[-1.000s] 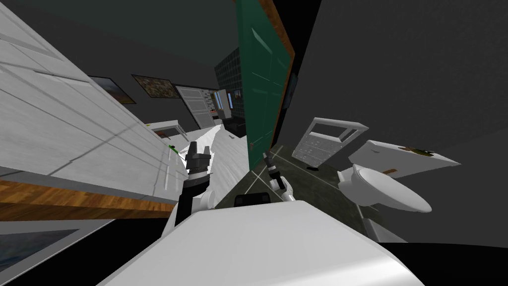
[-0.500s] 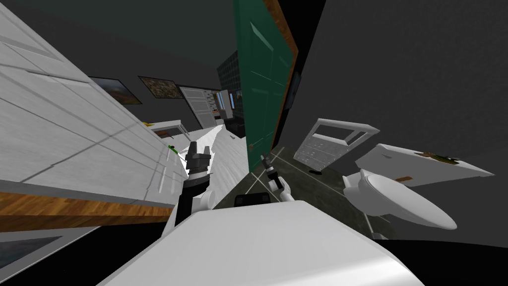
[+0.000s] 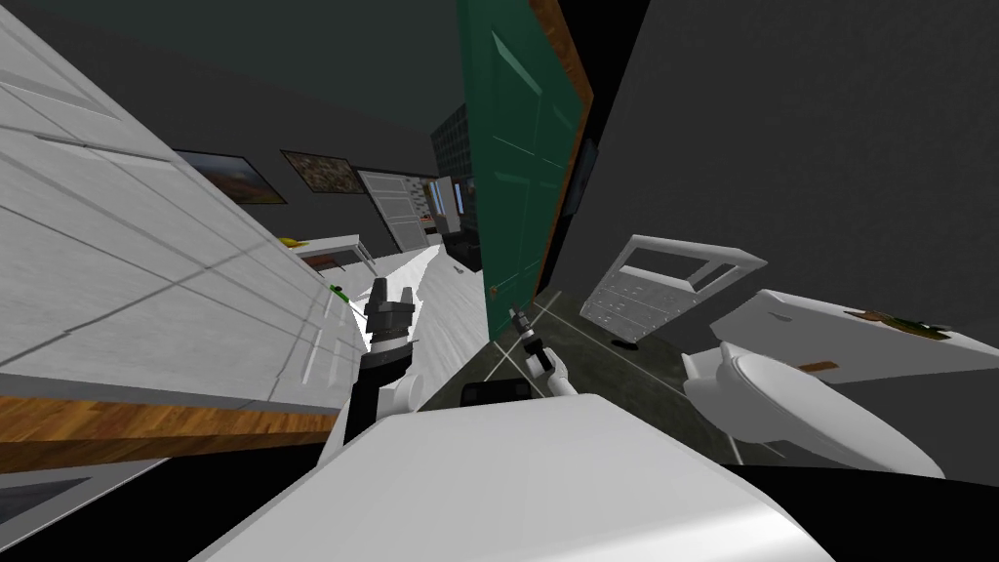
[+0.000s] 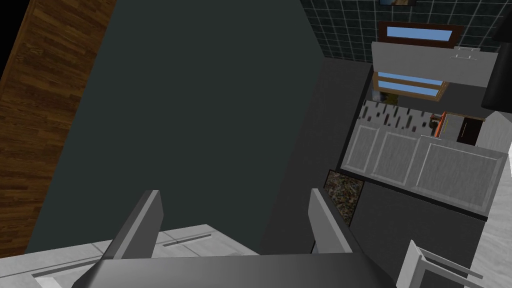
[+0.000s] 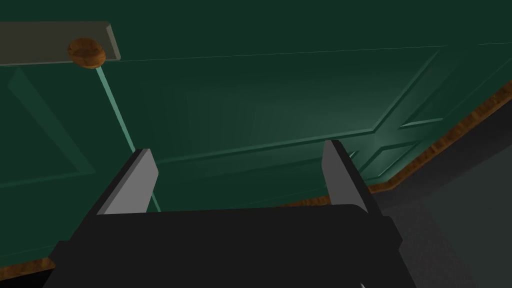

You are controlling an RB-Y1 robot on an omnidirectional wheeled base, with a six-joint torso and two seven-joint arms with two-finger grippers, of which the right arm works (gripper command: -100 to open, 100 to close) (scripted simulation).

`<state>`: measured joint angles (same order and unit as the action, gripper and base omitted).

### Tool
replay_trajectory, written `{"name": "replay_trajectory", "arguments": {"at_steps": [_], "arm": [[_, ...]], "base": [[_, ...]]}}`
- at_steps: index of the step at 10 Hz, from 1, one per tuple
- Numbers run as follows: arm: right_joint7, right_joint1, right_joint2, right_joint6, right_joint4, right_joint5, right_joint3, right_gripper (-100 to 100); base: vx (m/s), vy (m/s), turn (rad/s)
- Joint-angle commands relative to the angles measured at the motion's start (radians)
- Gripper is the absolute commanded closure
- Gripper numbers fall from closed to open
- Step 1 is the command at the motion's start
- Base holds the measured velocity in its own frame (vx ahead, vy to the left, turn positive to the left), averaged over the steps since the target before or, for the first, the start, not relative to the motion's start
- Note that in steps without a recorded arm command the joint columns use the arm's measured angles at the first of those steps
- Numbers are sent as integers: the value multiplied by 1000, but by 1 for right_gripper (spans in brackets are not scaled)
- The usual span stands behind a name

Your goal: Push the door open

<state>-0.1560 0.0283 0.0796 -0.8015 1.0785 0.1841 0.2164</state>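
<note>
The green panelled door (image 3: 512, 176) stands ajar just ahead, its edge towards me. To its right are a white toilet (image 3: 780, 400) and a white drawer cabinet (image 3: 663, 283). The right gripper (image 5: 239, 149), fingers apart, faces the door's panels above its brown knob (image 5: 86, 52). The left gripper (image 4: 235, 192), fingers also apart, is held up to the left of the door.

Head view rolled, steep; right wrist close on shared door (image 5: 260, 110)

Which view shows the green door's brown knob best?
The right wrist view: the knob sits large on the green door, beyond the open jaws of the right gripper. The head view gives a tiny dot; the left wrist view faces the dark ceiling.
</note>
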Motion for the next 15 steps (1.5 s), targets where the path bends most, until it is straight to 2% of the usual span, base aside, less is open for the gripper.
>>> {"name": "replay_trajectory", "arguments": {"at_steps": [1, 9, 15], "arm": [[-13, 13, 0, -5, -38, 9, 7, -100], [-56, 99, -19, -33, -253, 50, 35, -100], [-82, 151, -37, -51, -384, 75, 52, -100]], "base": [[92, -78, 47], [80, -71, 55], [71, -60, 46]]}}
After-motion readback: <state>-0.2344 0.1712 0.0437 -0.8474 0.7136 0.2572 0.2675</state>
